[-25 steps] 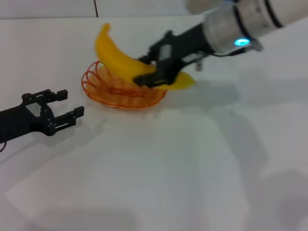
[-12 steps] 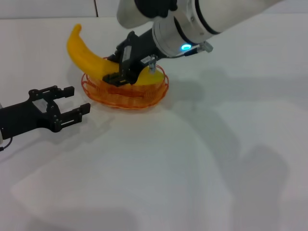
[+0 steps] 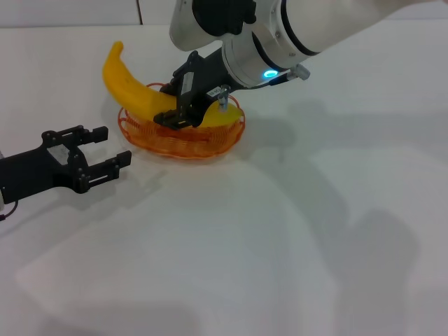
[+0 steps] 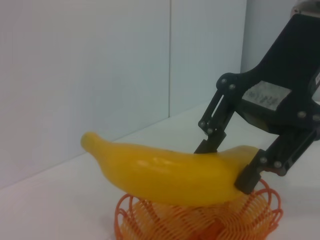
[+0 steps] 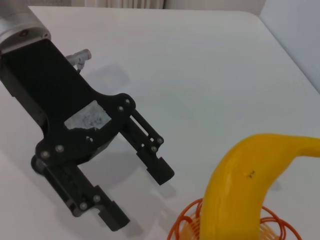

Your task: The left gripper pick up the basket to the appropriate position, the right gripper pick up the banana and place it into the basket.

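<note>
Banana (image 3: 136, 91) in right tool (image 3: 183, 112), over basket (image 3: 183, 141)

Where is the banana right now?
In the head view the banana is clamped in the right gripper over the basket, far side of the table, its tip jutting past the basket's left rim; the left gripper waits open, front-left.

A lab-like test space: bare white table (image 3: 294, 245) against plain white wall panels (image 4: 85, 75).
</note>
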Robot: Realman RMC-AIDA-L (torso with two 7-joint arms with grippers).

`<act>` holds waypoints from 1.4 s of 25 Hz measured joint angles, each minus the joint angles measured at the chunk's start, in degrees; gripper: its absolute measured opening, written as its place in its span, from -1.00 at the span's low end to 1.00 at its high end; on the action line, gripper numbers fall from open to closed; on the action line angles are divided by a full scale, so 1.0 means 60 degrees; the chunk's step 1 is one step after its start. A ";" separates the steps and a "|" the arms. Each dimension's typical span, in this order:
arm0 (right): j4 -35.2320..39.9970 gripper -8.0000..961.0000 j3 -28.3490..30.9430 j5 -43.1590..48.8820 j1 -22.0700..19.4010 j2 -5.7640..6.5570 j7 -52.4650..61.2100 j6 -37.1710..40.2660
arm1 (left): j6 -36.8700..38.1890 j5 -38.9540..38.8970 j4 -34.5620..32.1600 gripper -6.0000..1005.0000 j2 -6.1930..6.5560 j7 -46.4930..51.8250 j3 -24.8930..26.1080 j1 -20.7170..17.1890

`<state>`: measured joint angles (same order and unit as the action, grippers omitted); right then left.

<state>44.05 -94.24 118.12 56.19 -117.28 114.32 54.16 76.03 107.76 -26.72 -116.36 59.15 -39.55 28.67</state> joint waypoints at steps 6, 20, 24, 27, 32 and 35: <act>0.0031 0.21 -0.0005 0.0001 -0.0047 0.0011 -0.0029 -0.0005 | 0.0001 0.0000 0.0000 0.33 0.0000 0.0000 0.0000 -0.0020; 0.1512 0.66 0.3434 -0.0828 -0.1937 0.0093 -0.2537 0.3031 | 0.0015 -0.0018 0.0000 0.33 0.0000 0.0000 0.0000 -0.0129; 0.1416 0.65 0.4564 -0.0851 -0.2506 0.0100 -0.3360 0.3726 | 0.0018 -0.0049 0.0000 0.33 0.0000 -0.0004 0.0000 -0.0136; 0.1035 0.65 0.5176 -0.0882 -0.2754 0.0100 -0.3970 0.4033 | 0.0019 -0.0062 0.0000 0.33 0.0000 -0.0047 0.0000 -0.0166; -0.0201 0.65 0.6628 -0.0940 -0.2862 0.0174 -0.5313 0.4757 | 0.0011 -0.0074 0.0000 0.33 0.0000 -0.0106 0.0013 -0.0195; -0.0859 0.65 0.7186 -0.0901 -0.2916 0.0248 -0.5808 0.4897 | 0.0011 -0.0075 0.0000 0.33 0.0001 -0.0109 0.0016 -0.0195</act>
<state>38.90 -51.13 112.72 38.69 -115.79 79.47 83.54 76.10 107.31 -26.72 -116.36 58.49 -39.46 27.50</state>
